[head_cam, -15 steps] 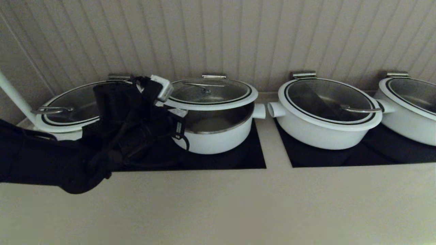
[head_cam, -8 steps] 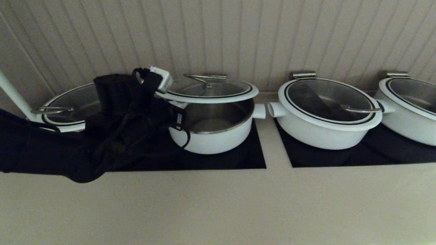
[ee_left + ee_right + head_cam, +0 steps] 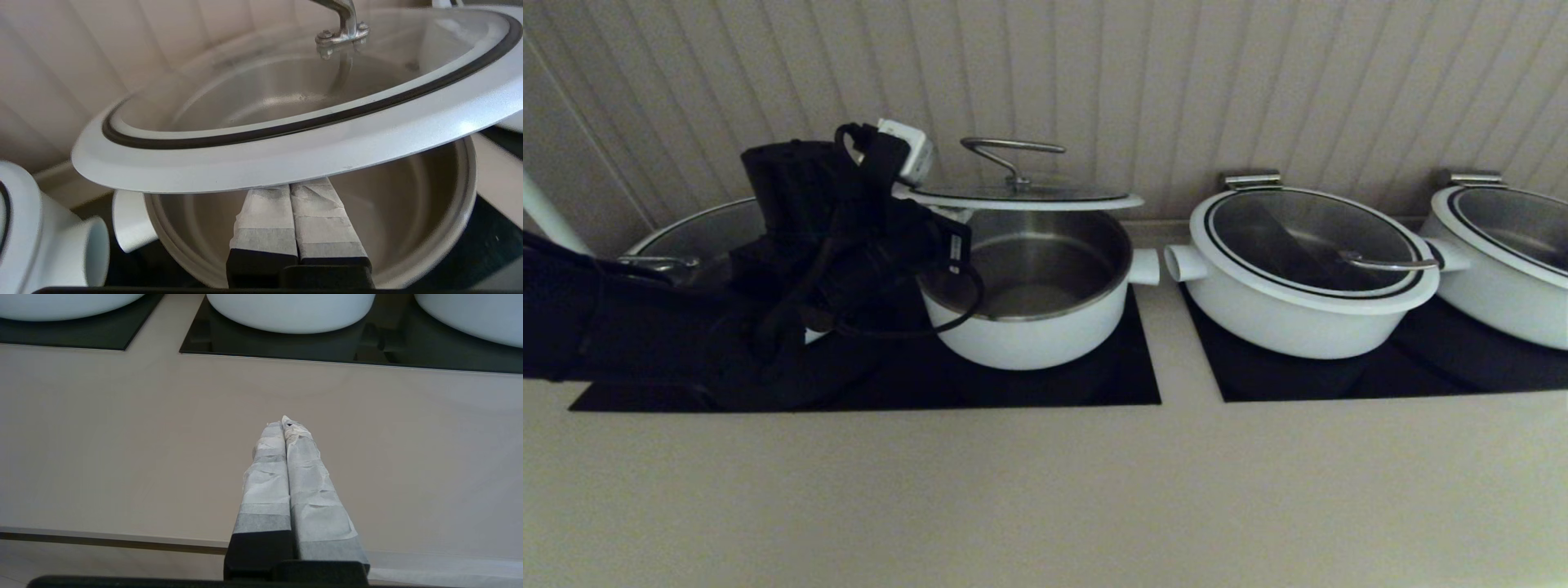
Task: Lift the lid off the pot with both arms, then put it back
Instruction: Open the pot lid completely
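Holding the lid (image 3: 1021, 196) level above the pot (image 3: 1033, 314) so it can drop straight back | left gripper (image 3: 291, 192) under its white rim, fingers pressed together, propping not pinching | right gripper (image 3: 286, 424) pressed together too, idle over the counter (image 3: 122, 437)

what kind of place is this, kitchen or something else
Probably a kitchen or buffet-style cooking counter: a row of white pots stands on black cooktop panels set into a pale counter against a ribbed wall. The left hand props one lid above its pot.
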